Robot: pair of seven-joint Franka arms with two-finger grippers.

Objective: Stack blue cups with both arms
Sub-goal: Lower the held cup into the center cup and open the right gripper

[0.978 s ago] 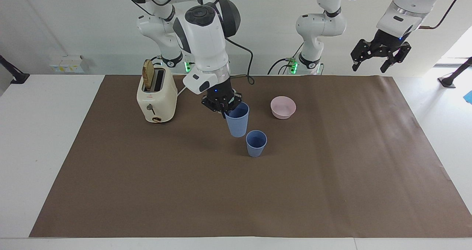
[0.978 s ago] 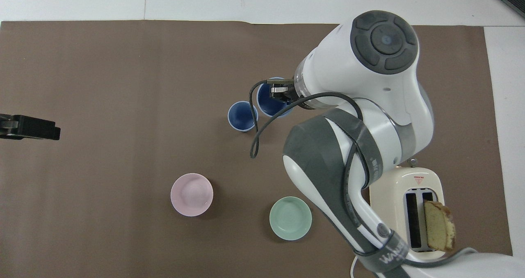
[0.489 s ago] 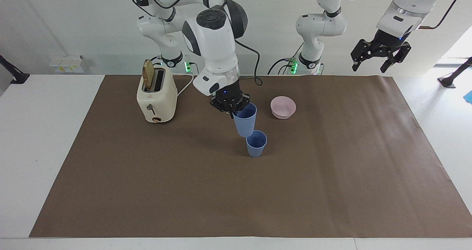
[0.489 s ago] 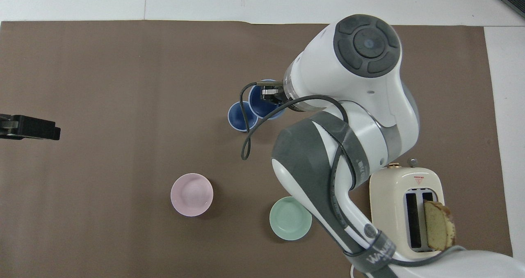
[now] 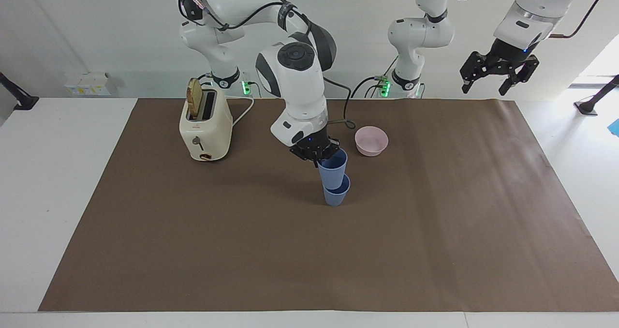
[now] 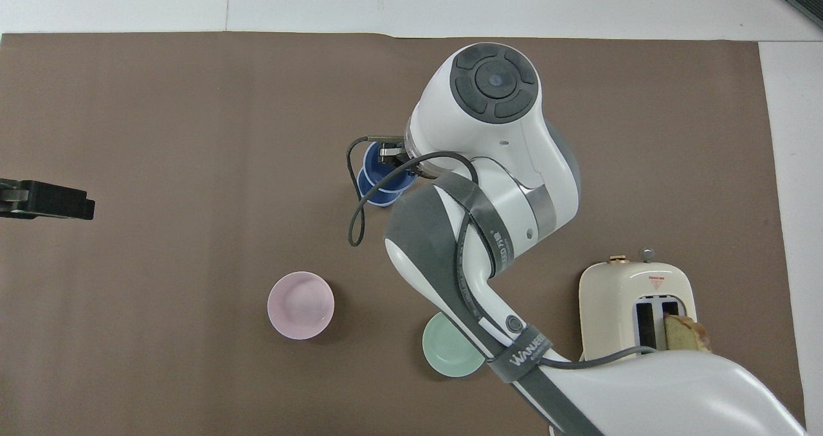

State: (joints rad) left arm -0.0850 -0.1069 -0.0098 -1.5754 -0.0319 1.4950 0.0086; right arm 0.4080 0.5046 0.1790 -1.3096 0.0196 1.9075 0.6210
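Observation:
My right gripper (image 5: 316,155) is shut on the rim of one blue cup (image 5: 333,167) and holds it, slightly tilted, directly over the second blue cup (image 5: 336,197), which stands upright mid-table. The held cup's base is at the standing cup's mouth; whether it is inside I cannot tell. In the overhead view the right gripper (image 6: 388,156) and held cup (image 6: 376,161) overlap the standing cup (image 6: 380,198). My left gripper (image 5: 498,74) waits, open and empty, raised over the left arm's end of the table; it also shows in the overhead view (image 6: 45,199).
A cream toaster (image 5: 205,127) with a bread slice stands toward the right arm's end, near the robots. A pink bowl (image 5: 371,141) sits nearer the robots than the cups. A teal-green bowl (image 6: 450,354) lies partly under the right arm. A brown mat (image 5: 435,231) covers the table.
My right gripper has carried the held cup toward the left arm's end and down, from beside the standing cup to directly over it. The left arm has not moved.

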